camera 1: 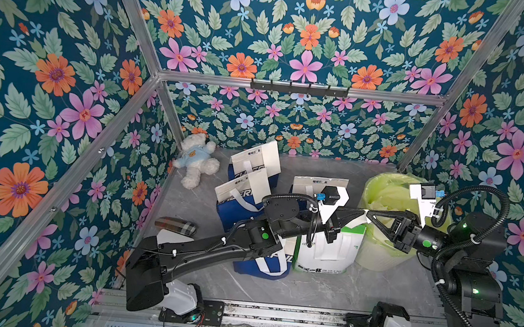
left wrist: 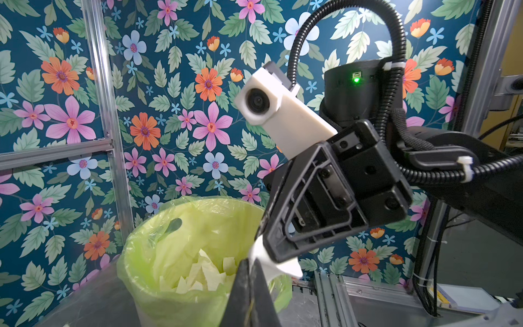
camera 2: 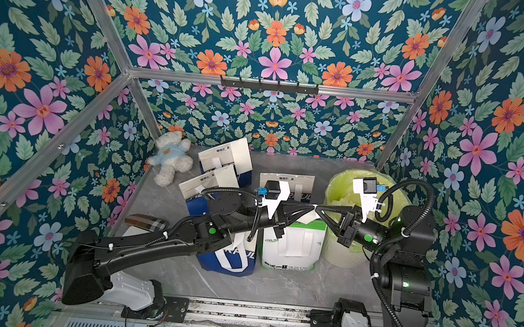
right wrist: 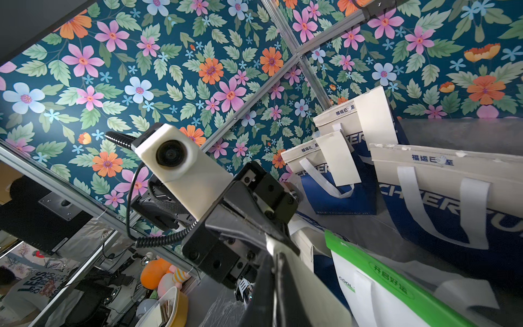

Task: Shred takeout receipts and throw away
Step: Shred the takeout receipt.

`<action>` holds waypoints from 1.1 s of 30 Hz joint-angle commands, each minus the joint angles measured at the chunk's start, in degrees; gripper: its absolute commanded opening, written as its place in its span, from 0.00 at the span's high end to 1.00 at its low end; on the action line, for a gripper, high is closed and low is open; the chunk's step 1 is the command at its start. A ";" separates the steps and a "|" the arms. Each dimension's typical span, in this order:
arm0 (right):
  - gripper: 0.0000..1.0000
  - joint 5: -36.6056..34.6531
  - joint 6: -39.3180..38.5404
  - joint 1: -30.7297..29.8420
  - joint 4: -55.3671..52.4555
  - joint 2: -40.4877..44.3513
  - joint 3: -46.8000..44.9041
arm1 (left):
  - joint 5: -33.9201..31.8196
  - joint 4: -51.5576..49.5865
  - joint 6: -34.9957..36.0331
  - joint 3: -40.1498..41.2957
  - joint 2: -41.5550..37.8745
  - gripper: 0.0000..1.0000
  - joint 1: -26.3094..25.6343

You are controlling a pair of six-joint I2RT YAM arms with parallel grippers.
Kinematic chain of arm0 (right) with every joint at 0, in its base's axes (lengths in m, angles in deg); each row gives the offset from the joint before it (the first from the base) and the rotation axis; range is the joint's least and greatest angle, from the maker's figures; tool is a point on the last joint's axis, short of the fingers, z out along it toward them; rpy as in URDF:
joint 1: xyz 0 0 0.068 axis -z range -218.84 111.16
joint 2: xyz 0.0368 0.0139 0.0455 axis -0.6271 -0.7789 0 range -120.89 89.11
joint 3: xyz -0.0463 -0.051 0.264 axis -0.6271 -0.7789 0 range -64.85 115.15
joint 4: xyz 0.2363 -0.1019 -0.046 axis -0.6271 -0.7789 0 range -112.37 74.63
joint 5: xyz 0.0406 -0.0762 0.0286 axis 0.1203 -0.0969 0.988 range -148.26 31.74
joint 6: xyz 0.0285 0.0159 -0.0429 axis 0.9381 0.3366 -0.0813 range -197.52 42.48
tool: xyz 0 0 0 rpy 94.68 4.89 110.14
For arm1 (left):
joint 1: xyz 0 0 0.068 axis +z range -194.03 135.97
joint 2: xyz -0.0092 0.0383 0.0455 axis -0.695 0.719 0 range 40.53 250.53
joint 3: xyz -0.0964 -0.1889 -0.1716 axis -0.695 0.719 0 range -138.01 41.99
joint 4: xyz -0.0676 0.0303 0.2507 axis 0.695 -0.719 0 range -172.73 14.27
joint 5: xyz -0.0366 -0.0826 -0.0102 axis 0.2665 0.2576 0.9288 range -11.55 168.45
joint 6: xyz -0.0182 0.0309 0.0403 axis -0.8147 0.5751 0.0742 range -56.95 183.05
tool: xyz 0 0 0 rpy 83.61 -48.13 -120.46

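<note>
**Asker:** While the two hands meet over the bin, how far along is the job?

**Describer:** Partway, by my judgement. Torn scraps (left wrist: 203,273) already lie inside the bin (camera 1: 376,252), which stands by the right edge of the tabletop (camera 1: 307,290). One receipt piece (left wrist: 285,269) is held in the air just above the bin's near rim; the left hand (camera 1: 359,212) and the right hand (camera 1: 371,213) are tip to tip, each with its jaws pressed together on that piece; it looks set for tearing or dropping.

**Asker:** And what is left to do?

**Describer:** Two whole slips sit on the blue bags (right wrist: 365,198) toward the back edge of the tabletop. The rear slip (right wrist: 373,119) is on the bag nearest that edge; the front slip (right wrist: 336,158) is on the bag just before it. Neither is touched by a hand; I can make out no slip on the green-and-white bag (camera 2: 291,249) near the middle.

**Asker:** What are the things like?

**Describer:** The slips are thin, flat, plain white rectangles; the held piece is smaller, curled and ragged at one edge. The scraps are angular flakes, tinted yellow-green by the liner (left wrist: 169,254), a thin, crinkled, glossy plastic; the bin is round and pale. The bags look like soft fabric with flat white straps; the tabletop is smooth, grey and marbled.
</note>
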 commanded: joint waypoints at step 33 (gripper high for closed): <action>1.00 -18.62 -7.01 -1.36 -11.76 -0.48 4.83 | 2.72 3.18 0.93 0.42 0.34 0.79 0.07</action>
